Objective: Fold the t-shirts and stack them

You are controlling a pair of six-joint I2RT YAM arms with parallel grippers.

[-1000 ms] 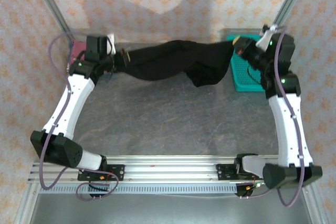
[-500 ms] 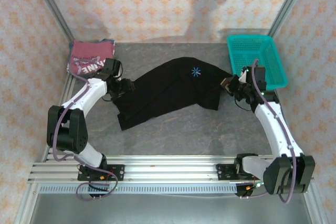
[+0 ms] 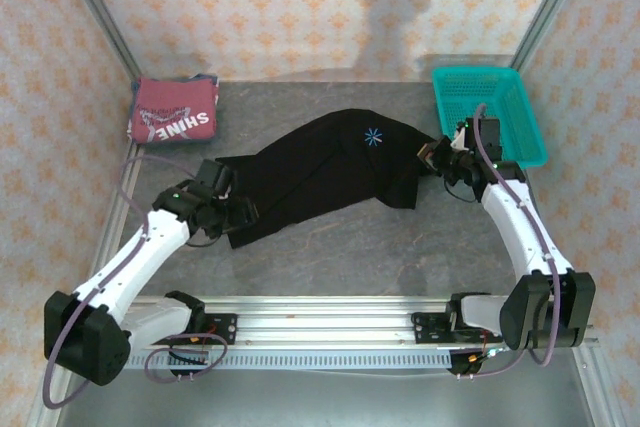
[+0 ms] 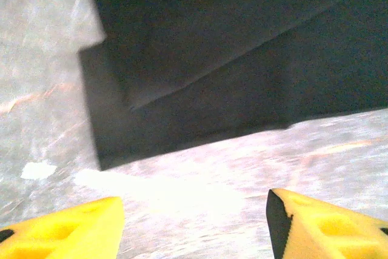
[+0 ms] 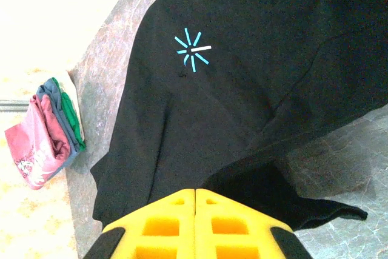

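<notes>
Black shirt [image 3: 330,172] lies spread on a slant across the middle of the grey worktop [image 3: 330,247], blue star mark facing up. Left fingers [image 4: 73,228] stand apart and empty just off its near left corner. Right fingers [image 5: 163,225] are clamped on its right edge. Red shirt [image 3: 173,122] sits folded in the far left corner, teal basket [image 3: 476,73] far right.

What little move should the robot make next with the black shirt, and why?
Probably the left hand should slide forward and pinch the black t-shirt's nearest corner. That hand is open just short of the cloth's edge, the right hand is closed at the opposite edge, and the shirt lies rumpled and slanted, so it likely needs pulling flat before folding.
</notes>
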